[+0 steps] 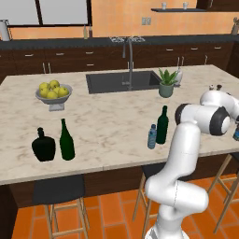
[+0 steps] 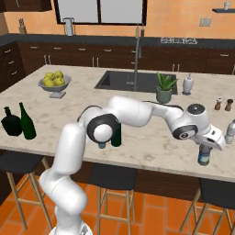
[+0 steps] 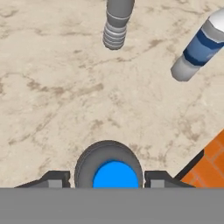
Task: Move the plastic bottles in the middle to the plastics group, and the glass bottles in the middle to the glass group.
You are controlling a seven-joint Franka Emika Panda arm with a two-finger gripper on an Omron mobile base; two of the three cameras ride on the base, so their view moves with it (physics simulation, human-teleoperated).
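Gripper point(image 2: 207, 146) sits right over a small plastic bottle point(image 2: 204, 155) near the counter's point(image 1: 107, 121) front edge, beside another of its kind point(image 3: 197, 48). Fingers point(image 3: 54, 178) flank the blue cap; can't tell if they're squeezing or letting go. Bottle's light, slick, easy to tip, so grab the body below the cap. Green glass bottle point(image 1: 162, 125) waits mid-counter.
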